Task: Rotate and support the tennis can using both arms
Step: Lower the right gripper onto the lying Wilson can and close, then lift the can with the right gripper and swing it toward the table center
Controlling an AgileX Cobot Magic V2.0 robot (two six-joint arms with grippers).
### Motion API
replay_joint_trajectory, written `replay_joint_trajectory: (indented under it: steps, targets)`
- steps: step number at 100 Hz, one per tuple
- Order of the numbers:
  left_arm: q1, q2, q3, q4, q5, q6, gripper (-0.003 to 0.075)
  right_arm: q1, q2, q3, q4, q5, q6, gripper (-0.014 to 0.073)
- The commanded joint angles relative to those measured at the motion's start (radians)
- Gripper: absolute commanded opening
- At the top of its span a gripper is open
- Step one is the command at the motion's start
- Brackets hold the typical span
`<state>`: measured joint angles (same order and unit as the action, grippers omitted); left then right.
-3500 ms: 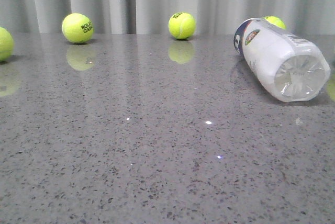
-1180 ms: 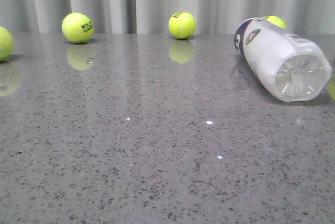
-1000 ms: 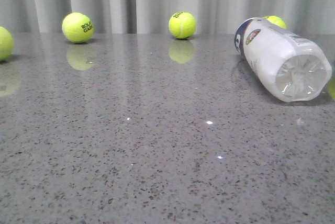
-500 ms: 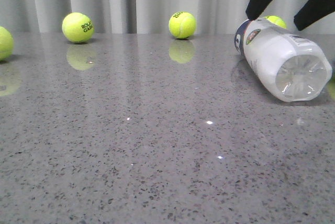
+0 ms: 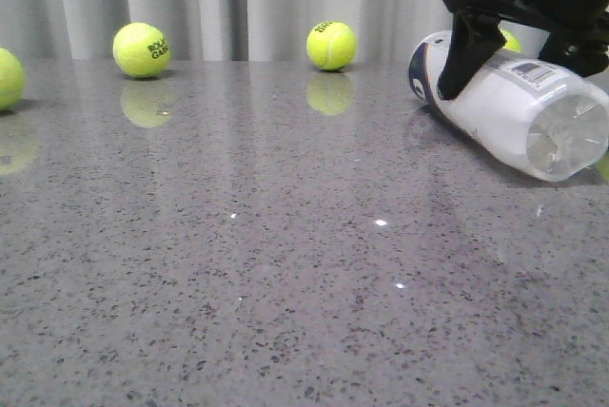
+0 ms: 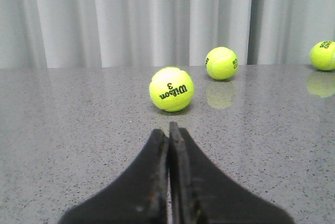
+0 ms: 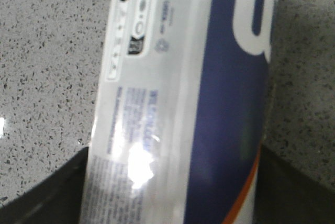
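The tennis can (image 5: 519,112) lies on its side at the right of the grey table, ribbed clear base toward me, navy end toward the curtain. My right gripper (image 5: 519,69) has come down over its far half, one black finger (image 5: 459,60) on each side. In the right wrist view the can (image 7: 183,77) fills the gap of the right gripper (image 7: 172,195), and both dark fingers (image 7: 47,192) press its sides; its white letter, navy band and orange stripe show. My left gripper (image 6: 168,130) is shut and empty, low over the table, out of the front view.
Yellow-green tennis balls sit along the back edge by the grey curtain: one at far left (image 5: 5,79), one (image 5: 141,50), one (image 5: 331,46), one behind the can (image 5: 509,38). A Wilson ball (image 6: 171,89) lies just ahead of the left gripper, with others (image 6: 221,63) beyond.
My right gripper came down from above and closed around the can. The can's navy end shifted left and the can turned slightly.
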<state>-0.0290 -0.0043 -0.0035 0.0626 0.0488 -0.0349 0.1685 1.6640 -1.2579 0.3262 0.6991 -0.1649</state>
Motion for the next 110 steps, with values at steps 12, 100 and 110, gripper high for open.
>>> replay_joint_trajectory:
  steps: [12, 100, 110]
  targets:
    - [0.004, -0.039, 0.047, -0.007, -0.081, -0.008, -0.0021, -0.001, -0.042, -0.034, 0.006, -0.009, -0.009, 0.0232]
    - [0.004, -0.039, 0.047, -0.007, -0.081, -0.008, -0.0021, 0.268, -0.015, -0.393, 0.006, 0.220, -1.041, 0.0227]
    - [0.004, -0.039, 0.047, -0.007, -0.081, -0.008, -0.0021, 0.269, 0.025, -0.393, 0.006, 0.221, -1.115, 0.0227]
